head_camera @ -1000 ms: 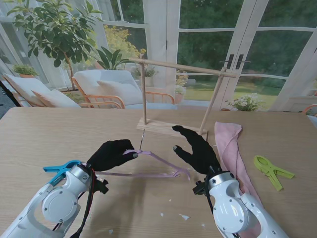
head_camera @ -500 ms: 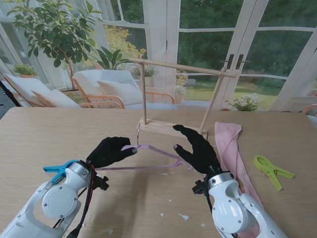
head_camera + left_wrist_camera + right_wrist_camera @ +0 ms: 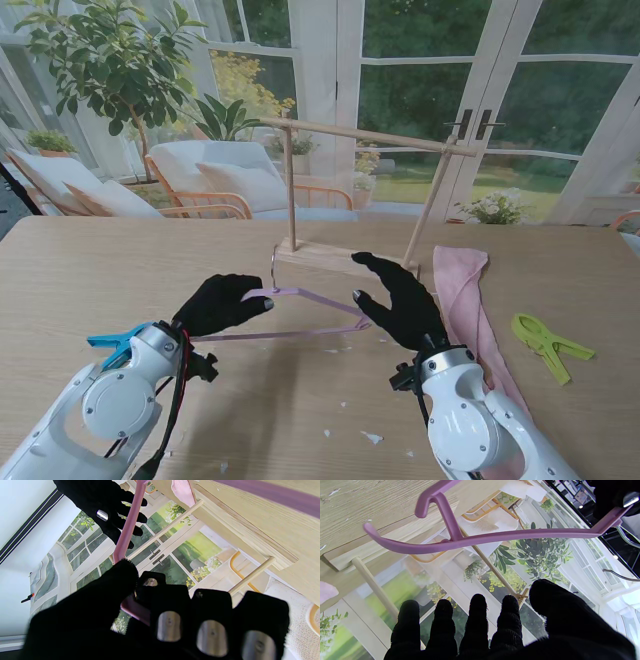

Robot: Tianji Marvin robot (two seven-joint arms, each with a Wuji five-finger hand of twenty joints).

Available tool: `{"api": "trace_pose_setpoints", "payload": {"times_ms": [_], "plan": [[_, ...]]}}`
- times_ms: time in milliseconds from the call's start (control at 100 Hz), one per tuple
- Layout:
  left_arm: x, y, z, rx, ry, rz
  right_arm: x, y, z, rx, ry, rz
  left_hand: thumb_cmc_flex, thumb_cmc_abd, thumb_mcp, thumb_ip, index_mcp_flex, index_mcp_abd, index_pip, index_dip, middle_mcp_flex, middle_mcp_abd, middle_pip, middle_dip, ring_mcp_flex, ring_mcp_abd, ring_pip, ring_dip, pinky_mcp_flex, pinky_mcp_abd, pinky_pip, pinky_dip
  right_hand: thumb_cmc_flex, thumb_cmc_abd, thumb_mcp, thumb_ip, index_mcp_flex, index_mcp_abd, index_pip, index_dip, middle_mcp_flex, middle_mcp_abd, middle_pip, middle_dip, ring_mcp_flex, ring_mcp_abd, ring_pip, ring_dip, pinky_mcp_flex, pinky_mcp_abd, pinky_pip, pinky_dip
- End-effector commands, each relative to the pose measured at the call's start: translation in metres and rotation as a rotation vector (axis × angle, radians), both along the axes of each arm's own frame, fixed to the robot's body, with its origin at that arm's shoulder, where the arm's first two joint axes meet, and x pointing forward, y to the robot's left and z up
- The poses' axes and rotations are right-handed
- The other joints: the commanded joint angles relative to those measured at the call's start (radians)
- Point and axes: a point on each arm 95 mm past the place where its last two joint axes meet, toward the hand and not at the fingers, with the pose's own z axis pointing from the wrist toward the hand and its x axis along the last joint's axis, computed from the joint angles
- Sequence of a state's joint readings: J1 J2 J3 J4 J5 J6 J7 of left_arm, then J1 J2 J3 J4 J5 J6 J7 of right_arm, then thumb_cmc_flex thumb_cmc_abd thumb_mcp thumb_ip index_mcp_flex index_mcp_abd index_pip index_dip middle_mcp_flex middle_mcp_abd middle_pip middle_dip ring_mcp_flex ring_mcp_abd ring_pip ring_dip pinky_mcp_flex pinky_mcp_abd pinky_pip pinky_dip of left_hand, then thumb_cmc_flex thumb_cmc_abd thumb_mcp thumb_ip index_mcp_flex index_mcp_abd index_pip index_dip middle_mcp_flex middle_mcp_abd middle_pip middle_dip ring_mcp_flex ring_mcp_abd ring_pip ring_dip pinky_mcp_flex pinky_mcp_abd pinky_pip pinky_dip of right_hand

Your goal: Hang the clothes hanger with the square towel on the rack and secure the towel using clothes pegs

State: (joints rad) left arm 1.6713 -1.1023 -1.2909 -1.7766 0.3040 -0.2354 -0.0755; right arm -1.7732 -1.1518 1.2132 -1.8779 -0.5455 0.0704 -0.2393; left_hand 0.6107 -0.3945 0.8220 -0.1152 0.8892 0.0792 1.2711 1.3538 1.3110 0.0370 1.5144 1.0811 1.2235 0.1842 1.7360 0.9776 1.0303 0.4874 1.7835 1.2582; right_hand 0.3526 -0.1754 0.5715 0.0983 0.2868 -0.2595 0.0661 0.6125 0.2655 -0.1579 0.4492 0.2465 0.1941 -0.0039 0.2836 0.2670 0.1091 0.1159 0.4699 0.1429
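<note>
Hanger (image 3: 300, 315) lifting is the step: your left hand (image 3: 225, 305) pinches its neck, your right hand (image 3: 400, 300) is spread beside; next drape the far-right towel (image 3: 465, 290).

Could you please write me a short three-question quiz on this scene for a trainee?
1. True or false: the pink towel is already draped over the purple hanger.
2. Which hand holds the hanger? A) the left hand B) the right hand C) both
3. Fill in: the green peg lies on the table to the ______ of the towel.

Key:
1. False. The towel lies flat on the table beside the wooden rack; the hanger is bare.
2. A. The left hand pinches the hanger's neck; the right hand is open with fingers spread, just short of one end.
3. Right. The blue peg lies by the left wrist.
</note>
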Motion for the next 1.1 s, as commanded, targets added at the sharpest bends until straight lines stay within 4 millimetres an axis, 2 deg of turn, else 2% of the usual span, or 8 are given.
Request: {"api": "trace_pose_setpoints", "payload": {"times_ms": [0,170,270,520,750,870,1010,1090], "plan": [[-0.001,-0.002,0.002,0.005,0.004,-0.018,-0.003,0.002,0.001,-0.003,0.011,-0.002,-0.022,0.036,-0.024,0.025,0.069,0.033,0.126,0.093,0.031,-0.079,0.023,-0.001,0.042,-0.024,0.151,0.011,0.033,0.023,0.31,0.049,0.01,-0.021,0.032,-0.017,0.007,0.008,0.006,0.015,0.015,0.005,0.005,0.007,0.022,0.001,0.014,0.006,0.006,0.007,0.014,0.538],[-0.003,0.002,0.005,0.003,-0.004,0.0,-0.003,-0.004,0.003,-0.065,0.021,-0.018,-0.018,0.047,-0.045,0.027,0.082,0.037,0.111,0.117,0.032,-0.066,0.021,0.001,0.042,-0.01,0.15,0.014,0.03,0.038,0.31,0.051,0.022,-0.042,0.22,0.111,0.022,0.015,0.02,0.011,0.031,0.009,0.029,0.021,0.043,0.009,0.054,0.024,0.019,0.008,0.046,0.531],[-0.005,0.004,0.006,-0.007,-0.003,0.025,0.0,-0.009,0.006,-0.127,0.029,-0.034,-0.013,0.042,-0.046,0.03,0.085,0.043,0.106,0.121,0.032,-0.062,0.02,0.001,0.041,-0.005,0.149,0.014,0.029,0.045,0.31,0.052,0.01,-0.049,0.283,0.145,0.033,0.025,0.03,0.015,0.042,0.016,0.049,0.03,0.06,0.014,0.082,0.037,0.033,0.009,0.066,0.532],[-0.007,0.008,0.006,-0.021,0.016,0.059,0.016,-0.035,0.007,-0.346,0.075,-0.127,-0.003,0.045,-0.054,0.031,0.087,0.046,0.101,0.128,0.032,-0.053,0.018,0.001,0.041,0.005,0.147,0.016,0.026,0.058,0.31,0.053,-0.04,-0.07,0.092,-0.041,0.05,0.107,0.134,0.066,0.058,0.074,0.161,0.075,0.094,0.039,0.203,0.1,0.072,0.013,0.196,0.53],[-0.006,0.01,0.007,-0.033,0.027,0.06,0.048,-0.068,-0.004,-0.498,0.161,-0.236,0.0,0.046,-0.06,0.032,0.087,0.046,0.099,0.131,0.032,-0.053,0.018,0.001,0.041,0.008,0.146,0.016,0.026,0.061,0.31,0.051,-0.045,-0.077,0.061,-0.055,0.058,0.142,0.207,0.082,0.053,0.086,0.186,0.085,0.101,0.038,0.229,0.108,0.071,0.008,0.256,0.516],[-0.007,0.01,0.007,-0.038,0.027,0.058,0.062,-0.084,-0.009,-0.566,0.202,-0.283,0.001,0.044,-0.061,0.032,0.087,0.046,0.098,0.132,0.032,-0.053,0.018,0.001,0.041,0.01,0.146,0.016,0.026,0.062,0.31,0.05,-0.035,-0.089,0.067,-0.052,0.073,0.1,0.221,0.078,0.063,0.091,0.192,0.086,0.113,0.038,0.237,0.111,0.081,0.003,0.272,0.511],[-0.007,0.011,0.007,-0.042,0.017,0.058,0.073,-0.1,-0.019,-0.658,0.263,-0.32,-0.003,0.042,-0.058,0.033,0.087,0.046,0.097,0.134,0.032,-0.053,0.018,0.001,0.041,0.01,0.145,0.016,0.026,0.062,0.31,0.048,0.015,-0.125,0.143,-0.024,0.064,0.049,0.21,0.054,0.06,0.084,0.204,0.091,0.114,0.033,0.258,0.12,0.086,-0.013,0.323,0.503],[-0.007,0.012,0.008,-0.044,0.014,0.059,0.078,-0.108,-0.027,-0.698,0.298,-0.334,-0.002,0.042,-0.057,0.033,0.087,0.046,0.097,0.134,0.032,-0.053,0.018,0.002,0.041,0.01,0.145,0.016,0.026,0.062,0.31,0.047,0.011,-0.142,0.193,-0.028,0.057,0.075,0.184,0.041,0.05,0.082,0.211,0.093,0.111,0.029,0.267,0.124,0.087,-0.018,0.343,0.497]]}}
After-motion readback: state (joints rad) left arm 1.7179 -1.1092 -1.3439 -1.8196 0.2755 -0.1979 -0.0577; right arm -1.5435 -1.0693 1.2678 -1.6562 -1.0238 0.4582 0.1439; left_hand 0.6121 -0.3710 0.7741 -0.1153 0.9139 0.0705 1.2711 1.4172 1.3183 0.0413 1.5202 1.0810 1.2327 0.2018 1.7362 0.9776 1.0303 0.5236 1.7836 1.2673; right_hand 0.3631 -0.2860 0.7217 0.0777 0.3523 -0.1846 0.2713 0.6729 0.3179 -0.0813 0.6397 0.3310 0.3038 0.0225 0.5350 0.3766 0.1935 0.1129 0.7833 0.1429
